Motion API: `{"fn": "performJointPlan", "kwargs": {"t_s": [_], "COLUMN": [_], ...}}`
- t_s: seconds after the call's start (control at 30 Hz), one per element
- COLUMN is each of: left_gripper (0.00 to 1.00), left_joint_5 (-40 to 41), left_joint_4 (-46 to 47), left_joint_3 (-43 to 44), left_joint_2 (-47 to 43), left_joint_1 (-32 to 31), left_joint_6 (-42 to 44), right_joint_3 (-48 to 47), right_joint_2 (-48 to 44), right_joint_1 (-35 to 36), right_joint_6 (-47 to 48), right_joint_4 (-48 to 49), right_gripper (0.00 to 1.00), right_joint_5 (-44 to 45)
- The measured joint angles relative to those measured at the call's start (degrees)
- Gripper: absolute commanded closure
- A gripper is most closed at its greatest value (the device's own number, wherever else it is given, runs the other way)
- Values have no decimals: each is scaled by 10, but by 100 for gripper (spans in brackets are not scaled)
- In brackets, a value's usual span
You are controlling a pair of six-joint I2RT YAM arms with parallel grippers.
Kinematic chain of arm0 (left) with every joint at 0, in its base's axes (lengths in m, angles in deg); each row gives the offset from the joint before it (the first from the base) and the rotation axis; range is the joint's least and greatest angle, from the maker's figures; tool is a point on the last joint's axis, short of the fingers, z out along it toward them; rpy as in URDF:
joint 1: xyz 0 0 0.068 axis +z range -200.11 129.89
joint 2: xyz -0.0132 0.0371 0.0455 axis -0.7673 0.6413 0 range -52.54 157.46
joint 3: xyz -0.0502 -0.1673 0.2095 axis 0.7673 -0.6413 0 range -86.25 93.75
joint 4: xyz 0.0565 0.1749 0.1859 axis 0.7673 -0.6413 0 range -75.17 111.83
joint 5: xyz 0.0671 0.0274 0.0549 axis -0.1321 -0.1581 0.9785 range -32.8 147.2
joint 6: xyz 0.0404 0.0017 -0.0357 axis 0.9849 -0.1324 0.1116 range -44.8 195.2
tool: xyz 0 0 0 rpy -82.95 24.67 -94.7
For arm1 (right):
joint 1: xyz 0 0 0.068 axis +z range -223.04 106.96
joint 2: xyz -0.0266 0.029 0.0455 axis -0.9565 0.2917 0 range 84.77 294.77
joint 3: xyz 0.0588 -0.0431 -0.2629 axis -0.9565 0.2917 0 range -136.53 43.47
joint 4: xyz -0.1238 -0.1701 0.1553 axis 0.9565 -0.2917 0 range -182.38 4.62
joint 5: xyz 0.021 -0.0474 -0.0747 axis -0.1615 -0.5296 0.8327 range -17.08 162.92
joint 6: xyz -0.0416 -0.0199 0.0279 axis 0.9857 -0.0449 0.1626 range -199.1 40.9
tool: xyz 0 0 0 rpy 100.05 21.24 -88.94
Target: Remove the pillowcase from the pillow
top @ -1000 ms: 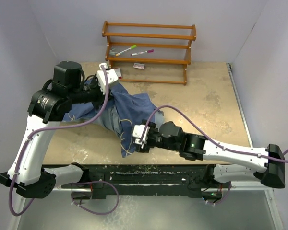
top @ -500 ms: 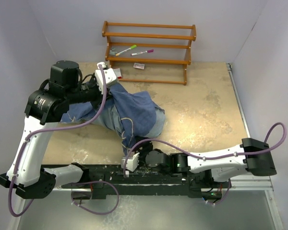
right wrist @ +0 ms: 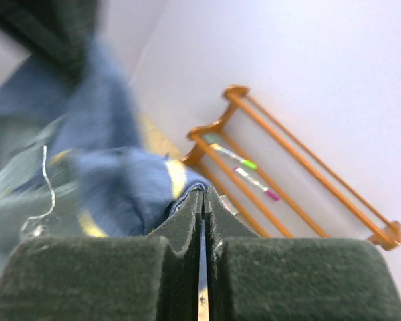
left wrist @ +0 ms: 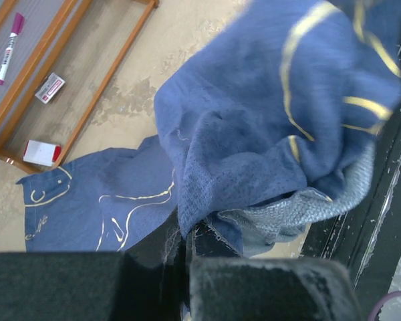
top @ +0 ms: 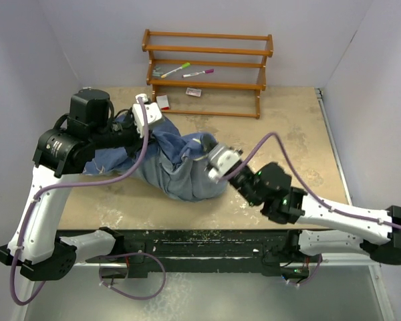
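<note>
The navy pillowcase [top: 177, 160] with cream outlines lies bunched on the left of the table, its paler grey-blue inside showing at the front. It fills much of the left wrist view [left wrist: 254, 120]. My left gripper [top: 152, 122] is shut on a fold near its middle and holds it up. My right gripper [top: 211, 158] is shut on an edge at its right side, and the cloth meets the fingertips in the right wrist view [right wrist: 202, 192]. The pillowcase there [right wrist: 113, 187] is blurred. The cream pillow is hidden or out of view.
A wooden rack [top: 207, 73] stands at the back with a green marker [top: 176, 69] and a pink marker [top: 199, 72] on a shelf. A small red and white box [left wrist: 41, 152] lies near its foot. The black rail [top: 207, 241] runs along the table's front edge.
My right gripper has swung from the front edge up and back to the cloth's right side. The bundle has gathered up and drawn back from the table's front edge. My left gripper barely moved.
</note>
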Motion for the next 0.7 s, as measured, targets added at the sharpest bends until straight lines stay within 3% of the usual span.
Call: {"fn": "performJointPlan", "kwargs": {"t_s": [0.2,0.5,0.63,0.7], "left_gripper": [100,100,100,100], "left_joint_5": [-21,-50,-55,-59], "left_joint_4": [-15,-44,-49,-49], "left_joint_3": [-6,-6,-6,-6], "left_joint_2": [-3,-6,-8,-8], "left_joint_1": [0,0,0,0], "left_joint_6": [15,28,28,27], "right_joint_3": [-115,-318,-455,-555], "right_joint_2": [52,295,412,477], "right_joint_1": [-146,-259,-288,-308], "right_joint_6": [-79,-222,-295,-329], "right_joint_4": [-18,-40,-142,-227], "right_gripper": [100,100,100,93], "right_joint_5": [-88,-207,-237,-249]}}
